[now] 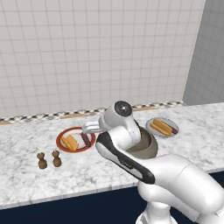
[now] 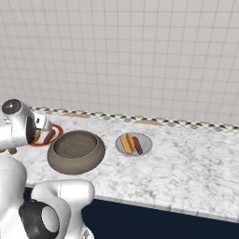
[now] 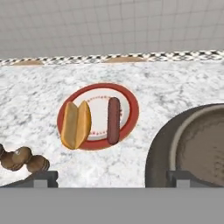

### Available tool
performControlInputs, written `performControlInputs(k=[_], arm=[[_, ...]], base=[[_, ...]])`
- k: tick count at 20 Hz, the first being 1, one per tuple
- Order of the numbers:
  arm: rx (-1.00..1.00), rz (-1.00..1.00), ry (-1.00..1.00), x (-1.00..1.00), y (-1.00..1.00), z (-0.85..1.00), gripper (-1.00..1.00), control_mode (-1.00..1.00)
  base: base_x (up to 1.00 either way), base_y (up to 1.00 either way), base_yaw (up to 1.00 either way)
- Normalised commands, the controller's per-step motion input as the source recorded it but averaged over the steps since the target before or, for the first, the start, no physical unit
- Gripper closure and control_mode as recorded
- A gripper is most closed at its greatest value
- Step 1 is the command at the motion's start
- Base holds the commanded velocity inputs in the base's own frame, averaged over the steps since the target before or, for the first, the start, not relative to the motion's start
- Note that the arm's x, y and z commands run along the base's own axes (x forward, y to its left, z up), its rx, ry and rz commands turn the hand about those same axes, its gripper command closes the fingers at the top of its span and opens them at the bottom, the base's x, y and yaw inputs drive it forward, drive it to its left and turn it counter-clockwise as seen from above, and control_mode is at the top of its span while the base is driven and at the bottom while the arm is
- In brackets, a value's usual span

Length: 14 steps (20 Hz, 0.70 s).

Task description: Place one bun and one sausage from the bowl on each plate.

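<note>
the marble table point(image 1: 26, 144) carries both plates and the bowl. the red-rimmed plate point(image 3: 128, 125) lies left of the bowl point(image 3: 162, 151) in the hand view, and on it rest a bun point(image 3: 75, 124) and a sausage point(image 3: 113, 120), side by side and a little apart, both lying lengthwise across the plate. the fingers point(image 3: 111, 178) stand wide, their two dark tips far apart at the bottom of the hand view, with nothing between them; they hang above the table near the edge of the red-rimmed plate, holding nothing. the bowl's inside looks bare in the right base view. to the right of the bowl sits the pale grey plate point(image 2: 146, 147), bearing a second bun point(image 2: 126, 143) and a second sausage point(image 2: 138, 145) that lie close together. two small brown shakers point(image 1: 49, 160) stand near each other on the table, in front of the red-rimmed plate and just left of it in the left base view. a checkered strip point(image 2: 186, 123) runs along the foot of the tiled wall point(image 2: 140, 56).
</note>
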Motion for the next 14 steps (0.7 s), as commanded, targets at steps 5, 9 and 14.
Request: performControlInputs(k=[5, 9, 14], arm=[[0.15, 0.0, 0.12, -1.0, -0.15, 1.0, -1.0, -1.0], [0.05, -0.03, 0.24, -1.0, -0.05, 0.98, -1.0, -1.0], [0.01, -0.06, 0.27, -1.0, -0.02, 0.66, -1.0, -1.0]], base=[[0.0, 0.0, 0.0], [0.0, 0.0, 0.0], [0.0, 0.0, 0.0]])
